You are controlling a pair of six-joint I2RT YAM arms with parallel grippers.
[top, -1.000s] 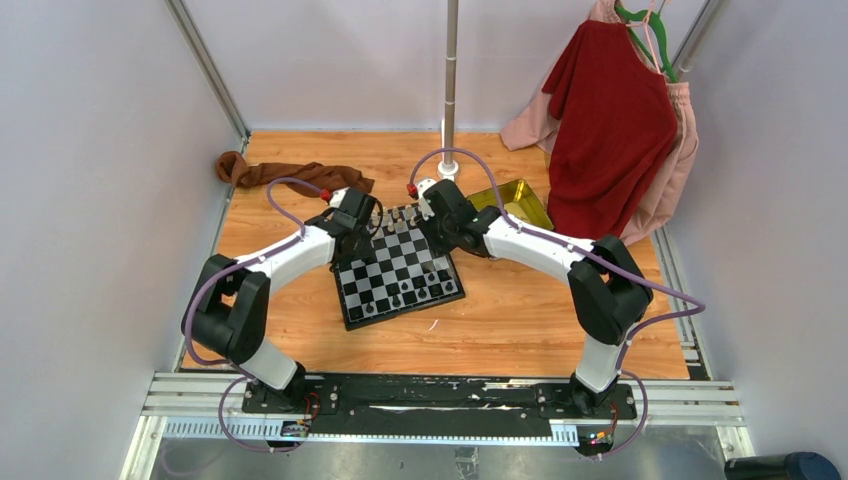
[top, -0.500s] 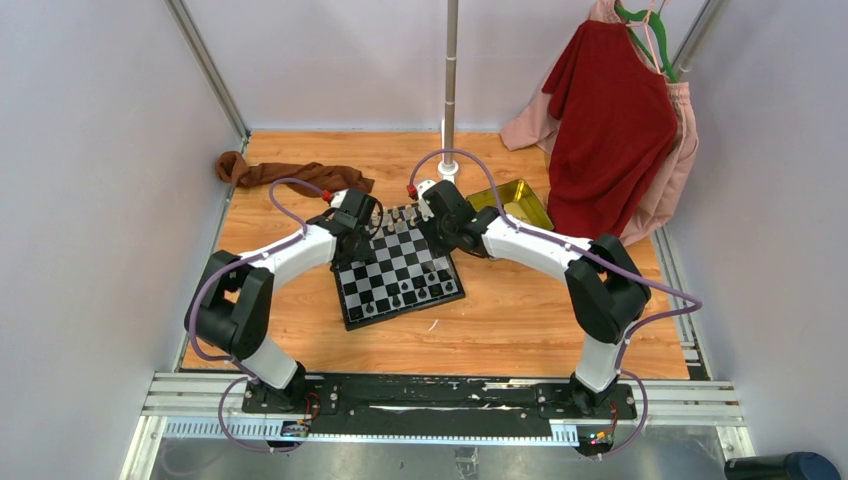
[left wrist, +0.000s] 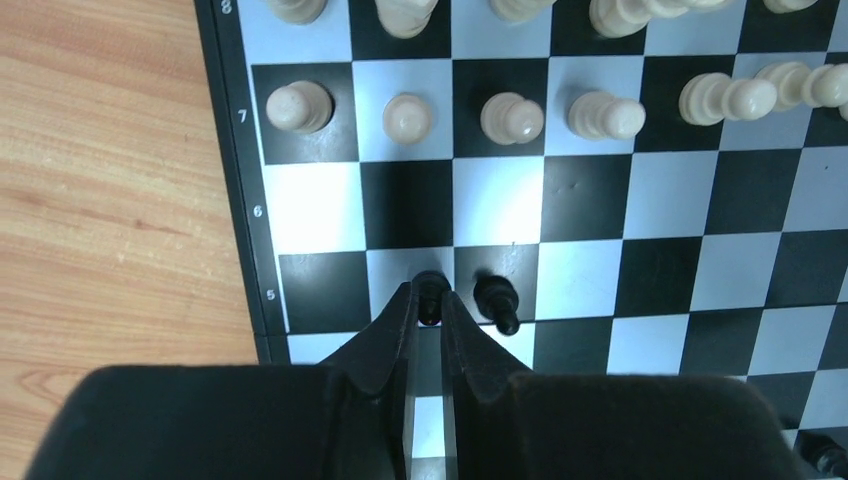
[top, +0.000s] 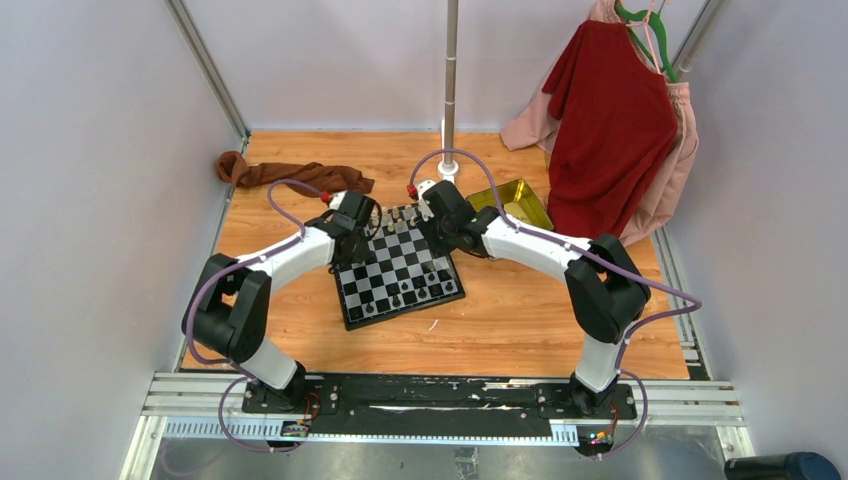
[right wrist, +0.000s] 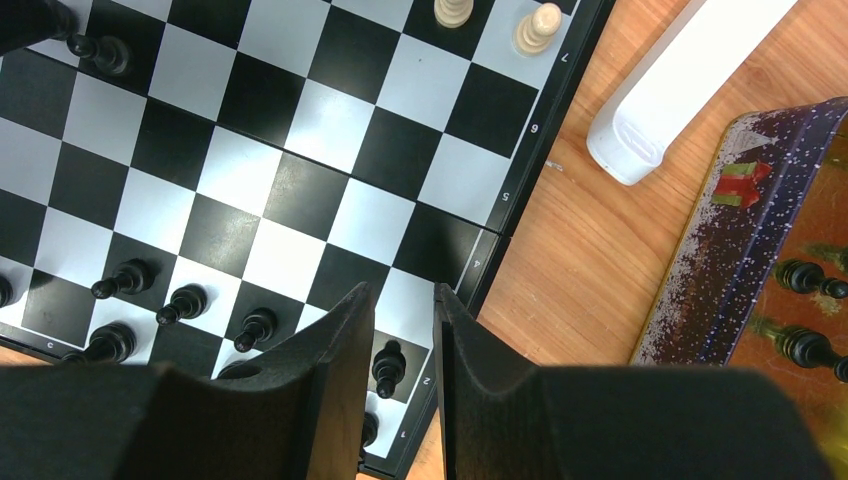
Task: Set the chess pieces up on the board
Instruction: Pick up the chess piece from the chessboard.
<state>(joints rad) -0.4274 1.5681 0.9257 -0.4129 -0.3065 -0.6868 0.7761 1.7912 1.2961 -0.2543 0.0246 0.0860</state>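
wooden table [top: 520, 325], board [top: 398, 268]; perhaps lilac walls [top: 90, 200]

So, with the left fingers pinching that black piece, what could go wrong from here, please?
The left fingers appear to grip only the top of the held black piece, so it may slip or twist when lifted. A second black piece stands right beside them and could be knocked over. The cream pawns ahead could topple if the arm swings low.

The wooden table [top: 520, 325] carries the board [top: 385, 290], gold tin [top: 522, 200], brown cloth [top: 290, 175].
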